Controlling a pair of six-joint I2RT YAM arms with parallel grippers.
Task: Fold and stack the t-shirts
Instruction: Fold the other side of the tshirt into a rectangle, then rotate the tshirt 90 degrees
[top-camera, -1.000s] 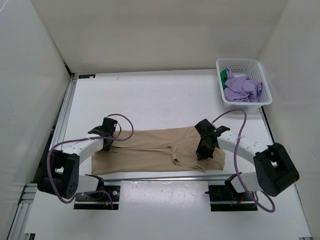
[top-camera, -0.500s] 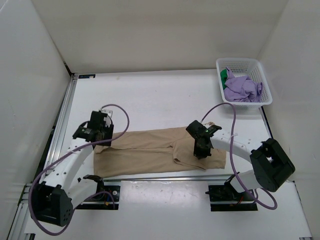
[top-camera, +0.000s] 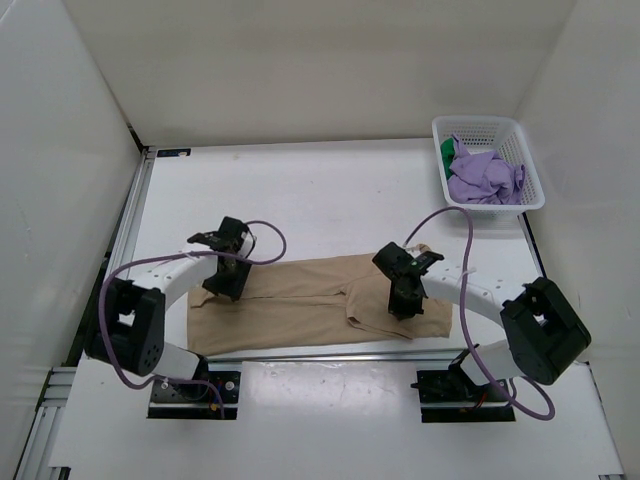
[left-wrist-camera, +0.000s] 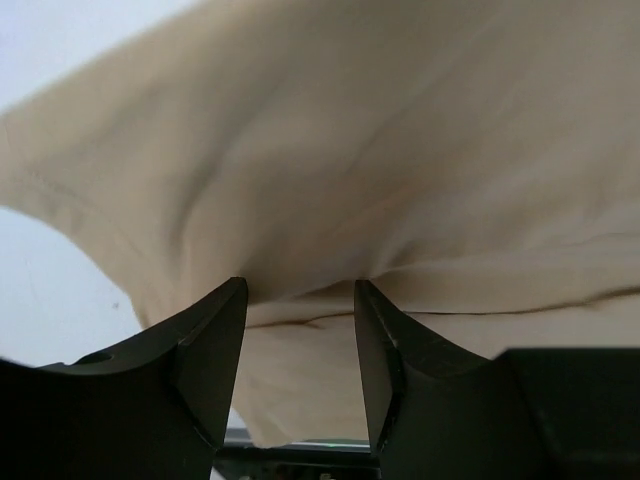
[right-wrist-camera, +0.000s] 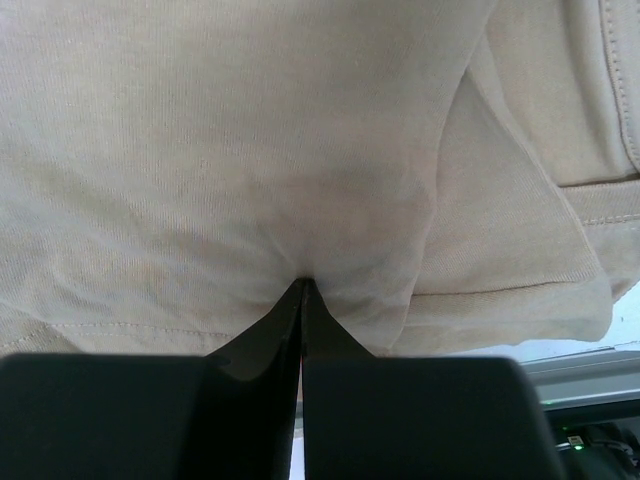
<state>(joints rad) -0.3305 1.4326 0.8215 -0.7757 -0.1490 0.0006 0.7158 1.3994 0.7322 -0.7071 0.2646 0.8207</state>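
White walls box in the white table, and from the top view I see the tan t-shirt lying as a long folded strip near the front edge, between my two arms. The left gripper sits over the strip's left end, and the right gripper sits over its right part. At the far right corner a white basket holds the purple t-shirt and the green t-shirt, both bunched up. Through the left wrist camera the fingers stand apart, with a fold of tan cloth running just at their tips and nothing pinched that I can make out. Through the right wrist camera the fingers are pressed together on the tan cloth, which puckers around their tips.
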